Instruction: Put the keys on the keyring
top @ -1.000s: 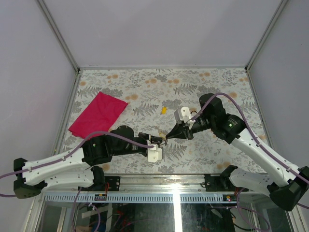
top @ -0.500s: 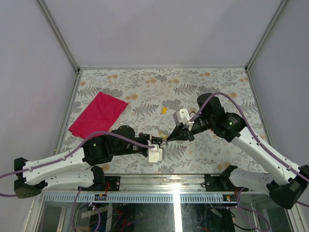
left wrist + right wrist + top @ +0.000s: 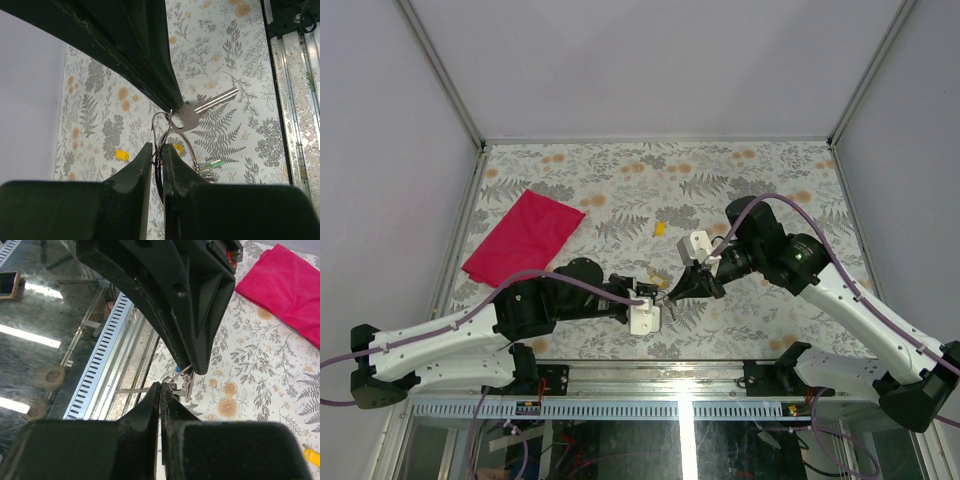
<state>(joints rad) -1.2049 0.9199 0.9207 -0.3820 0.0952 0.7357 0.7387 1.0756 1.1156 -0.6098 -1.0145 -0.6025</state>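
My left gripper (image 3: 157, 152) is shut on the thin wire keyring (image 3: 188, 146), which it holds above the table. A key with a green tag (image 3: 216, 164) hangs from the ring, with a yellow tag (image 3: 178, 148) behind it. My right gripper (image 3: 160, 386) is shut on a bare silver key (image 3: 206, 106). Its tip presses the key's head against the top of the ring. In the top view both grippers, left (image 3: 658, 300) and right (image 3: 672, 294), meet near the table's front middle. A loose yellow tag (image 3: 660, 228) lies farther back.
A red cloth (image 3: 525, 236) lies folded at the left of the flowered table (image 3: 770, 170). The table's metal front rail (image 3: 720, 368) runs just below the grippers. Grey walls close in the sides and the back.
The right gripper with its key has edged toward the front, closer onto the ring. The left gripper has stayed in place. Both grips are unchanged.
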